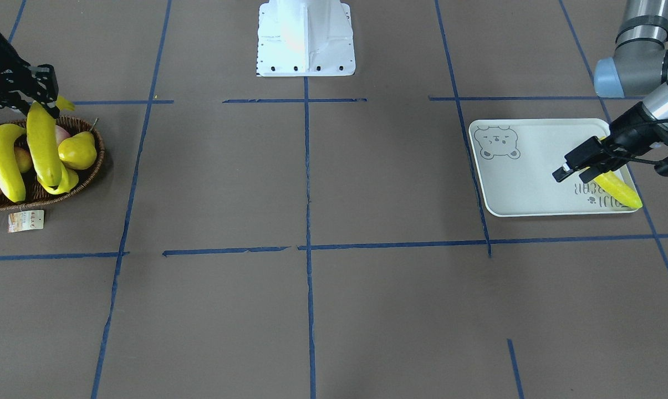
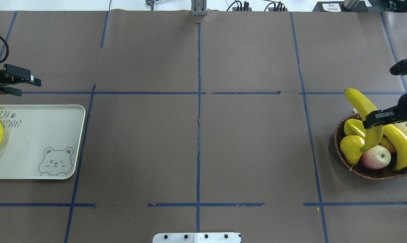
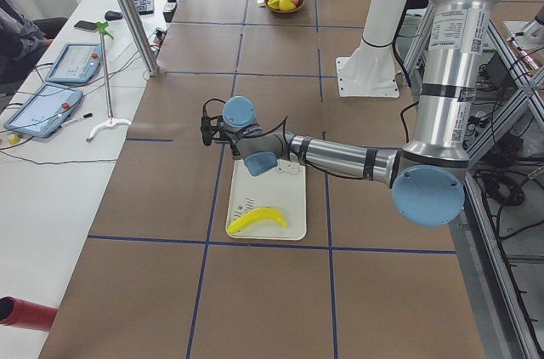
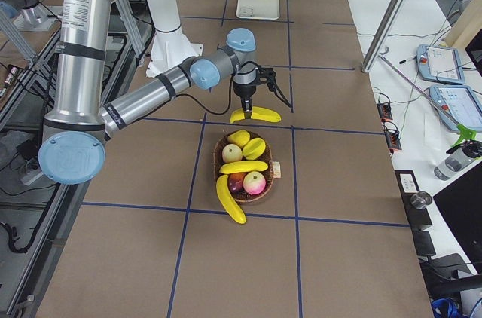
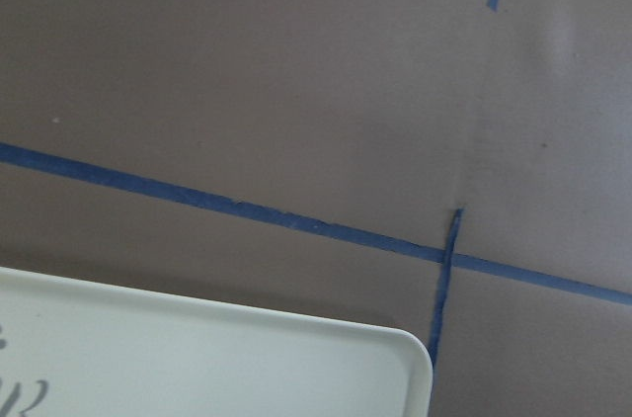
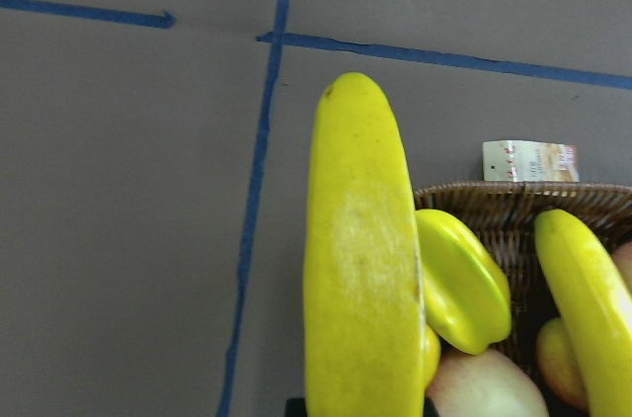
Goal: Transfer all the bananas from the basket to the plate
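My right gripper [image 2: 380,118] is shut on a long yellow banana [image 2: 362,104], which it holds tilted just above the wicker basket [image 2: 369,172]. In the right wrist view that banana [image 6: 360,259] fills the middle, over the basket's rim [image 6: 474,198]. Another banana [image 2: 404,148] lies in the basket among other fruit. One banana [image 1: 619,189] rests on the pale bear plate [image 1: 533,166], near its lettered end. Beside that end, my left gripper [image 2: 26,86] hovers open with nothing between its fingers. The left wrist view shows only a corner of the plate [image 5: 296,358].
A yellow pear [image 2: 350,148], a starfruit [image 6: 464,279] and an apple [image 2: 375,157] share the basket, and a paper tag [image 1: 26,220] lies by its rim. A white stand is at the table's edge, midway along it. Blue tape lines cross the brown tabletop between basket and plate.
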{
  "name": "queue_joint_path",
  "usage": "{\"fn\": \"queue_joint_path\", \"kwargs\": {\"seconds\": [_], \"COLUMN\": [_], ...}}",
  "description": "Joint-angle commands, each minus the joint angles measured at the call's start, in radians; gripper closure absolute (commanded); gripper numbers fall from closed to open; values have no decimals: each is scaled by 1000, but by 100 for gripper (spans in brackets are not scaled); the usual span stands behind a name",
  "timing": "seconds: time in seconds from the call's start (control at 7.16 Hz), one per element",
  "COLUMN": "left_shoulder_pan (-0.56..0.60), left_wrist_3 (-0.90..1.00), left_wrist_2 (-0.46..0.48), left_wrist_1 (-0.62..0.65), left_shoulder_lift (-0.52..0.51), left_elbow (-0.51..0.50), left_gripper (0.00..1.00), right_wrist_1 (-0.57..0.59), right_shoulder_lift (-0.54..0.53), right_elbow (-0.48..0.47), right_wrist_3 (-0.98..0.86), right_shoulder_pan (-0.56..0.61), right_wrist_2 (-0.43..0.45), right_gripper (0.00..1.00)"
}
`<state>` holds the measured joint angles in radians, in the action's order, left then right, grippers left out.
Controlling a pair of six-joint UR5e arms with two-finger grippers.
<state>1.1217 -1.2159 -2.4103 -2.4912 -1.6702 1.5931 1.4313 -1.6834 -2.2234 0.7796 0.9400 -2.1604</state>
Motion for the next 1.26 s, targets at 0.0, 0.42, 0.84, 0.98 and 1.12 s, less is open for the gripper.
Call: {"fn": "queue_joint_path", "kwargs": {"seconds": [0.0,0.42,0.84,0.98,1.12], "left_shoulder_pan": [-55,-164,-233,-275,-325], "left_wrist_3": [-83,-317,-508,-560,-620], "left_wrist_2": [0,95,122,138,201], "left_wrist_1": [-8,-6,-5,-2,8], "left_shoulder_lift": [-75,-199,-353,-383,-428], "left_elbow": [4,33,48,47,47], "left_gripper": [0,0,0,0,0], "right_wrist_1": [-333,-625,-829,-860,-861], "right_shoulder_lift": [34,77,223,273,348], "right_elbow": [89,137,230,275,309], "right_wrist_3": [299,620,773,773,773], "right_shoulder_pan": [-99,-313,-577,-633,-661], "right_wrist_2": [2,242,604,669,695], "right_gripper": [97,97,98,98,98]}}
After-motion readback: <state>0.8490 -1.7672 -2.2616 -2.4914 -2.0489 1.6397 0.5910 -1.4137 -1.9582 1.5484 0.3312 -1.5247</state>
